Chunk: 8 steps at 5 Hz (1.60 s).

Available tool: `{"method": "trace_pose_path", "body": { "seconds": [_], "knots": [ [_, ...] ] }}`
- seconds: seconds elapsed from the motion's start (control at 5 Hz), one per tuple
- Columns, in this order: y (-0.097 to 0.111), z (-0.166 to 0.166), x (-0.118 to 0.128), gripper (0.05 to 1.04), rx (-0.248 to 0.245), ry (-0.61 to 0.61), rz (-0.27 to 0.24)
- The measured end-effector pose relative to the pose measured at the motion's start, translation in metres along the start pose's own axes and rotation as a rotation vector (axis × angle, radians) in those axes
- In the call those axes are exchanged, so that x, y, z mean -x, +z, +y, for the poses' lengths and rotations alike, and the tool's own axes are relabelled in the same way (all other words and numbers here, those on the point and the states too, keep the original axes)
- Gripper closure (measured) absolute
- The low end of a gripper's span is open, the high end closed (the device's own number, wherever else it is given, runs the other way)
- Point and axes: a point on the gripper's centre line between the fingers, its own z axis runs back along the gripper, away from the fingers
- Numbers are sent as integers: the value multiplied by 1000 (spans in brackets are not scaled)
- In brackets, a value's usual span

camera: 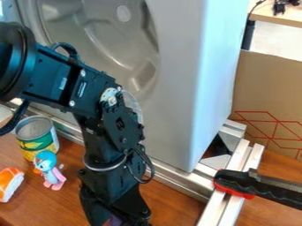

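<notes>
I find the gripper (117, 213) at the bottom edge, pointing down, a purple object (112, 220) partly visible at it. I cannot tell how far it is open or whether it has hold of that object. Nearby on the wooden tabletop (171, 201): toy bird (49, 170), salmon sushi toy (8, 184), labelled tin can (38, 140).

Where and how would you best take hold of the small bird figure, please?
Probably by the rounded blue head, coming down from above: the figure stands upright with its head uppermost, and the can close behind it would hinder a low approach from that side.
</notes>
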Motion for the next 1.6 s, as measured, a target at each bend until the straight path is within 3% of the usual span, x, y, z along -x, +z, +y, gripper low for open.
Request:
{"method": "trace_pose_path", "body": {
  "seconds": [0.6, 1.0, 1.2, 1.4, 1.6],
  "knots": [
    [-21, 6, -3, 83, -23, -19, -18],
    [-44, 5, -3, 83, 43, 18, -17],
    [-57, 5, 0, 83, 51, 27, 20],
    [-67, 12, 2, 83, 39, 47, 45],
    [-71, 23, 3, 83, -16, 56, 63]
  ]
}}
